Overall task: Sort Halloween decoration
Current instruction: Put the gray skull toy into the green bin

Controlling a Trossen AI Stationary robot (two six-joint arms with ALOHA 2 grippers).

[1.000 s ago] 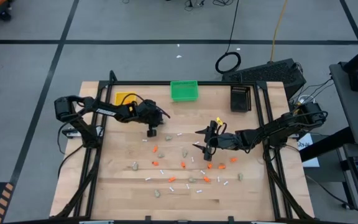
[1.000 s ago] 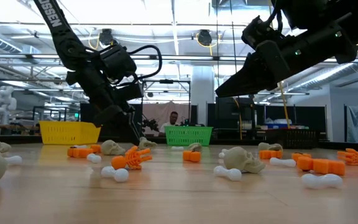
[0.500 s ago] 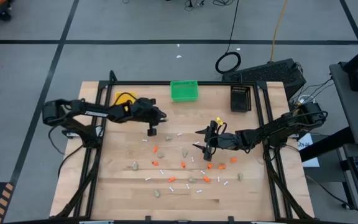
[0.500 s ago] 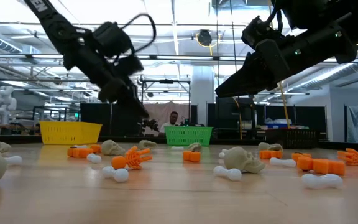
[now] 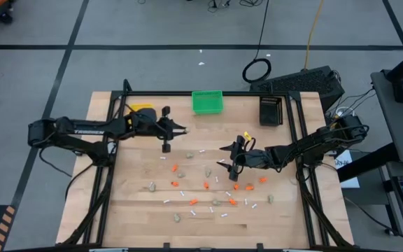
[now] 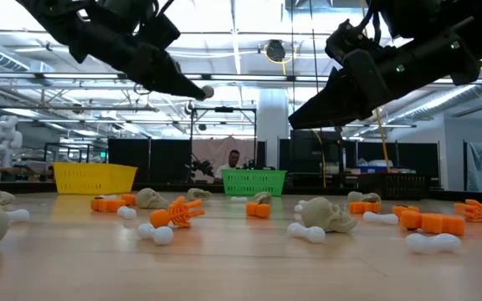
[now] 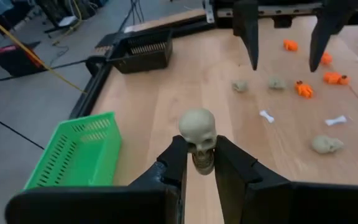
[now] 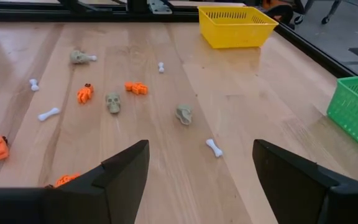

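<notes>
1. Wooden surface point(image 5: 131, 210) — yellow bin point(image 5: 140, 108), green bin point(image 5: 207, 102) and black bin point(image 5: 271, 110) stand along its far edge.
2. Left gripper point(image 7: 199, 163), raised near the yellow bin: jaws clamped on a beige-grey skull point(image 7: 197, 132), held off the surface.
3. Right gripper point(image 8: 197, 163), mid-surface — jaws wide apart, holding nothing.
4. Halloween decoration point(image 5: 208, 185): orange bits, skulls, white bones scattered across the middle of the surface.
</notes>
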